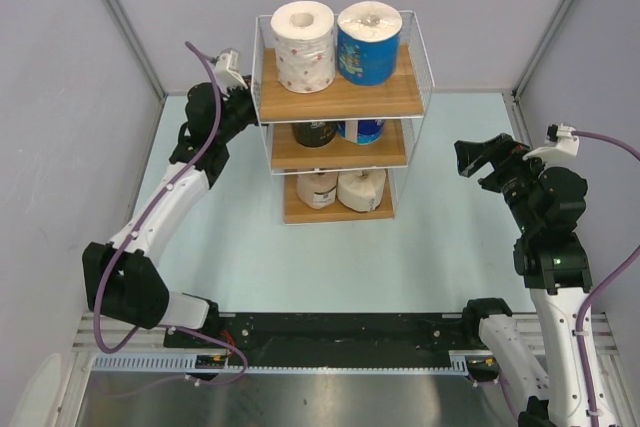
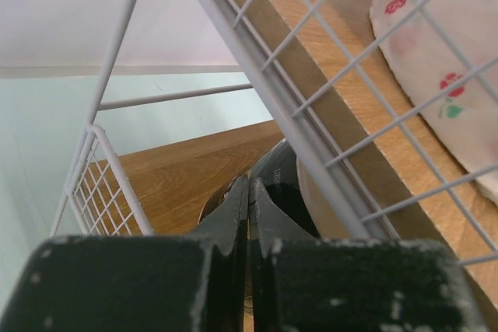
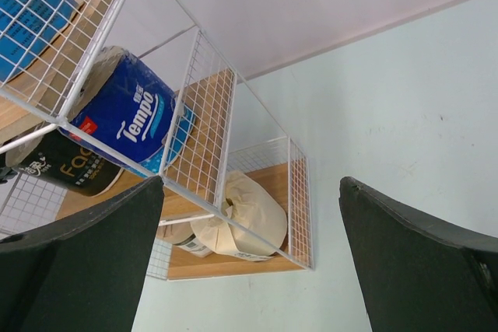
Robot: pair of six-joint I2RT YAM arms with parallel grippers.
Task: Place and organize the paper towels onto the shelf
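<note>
The shelf (image 1: 400, 97) stands at the table's back centre. Its top board holds the white red-speckled roll (image 1: 303, 45) and a blue roll (image 1: 369, 42). The middle board holds the dark roll (image 1: 315, 133) and the second blue roll (image 1: 362, 130). The bottom board holds the tan roll (image 1: 318, 188) and the cream roll (image 1: 361, 188). My left gripper (image 2: 249, 186) is shut and empty at the shelf's left side, its tips by the dark roll (image 2: 299, 184) at the middle board. My right gripper (image 3: 250, 184) is open and empty, right of the shelf, apart from it.
Grey walls close in the pale green table (image 1: 300, 267) on three sides. A black and metal rail (image 1: 340, 332) runs along the near edge between the arm bases. The shelf's wire frame (image 2: 109, 153) stands close around my left fingers.
</note>
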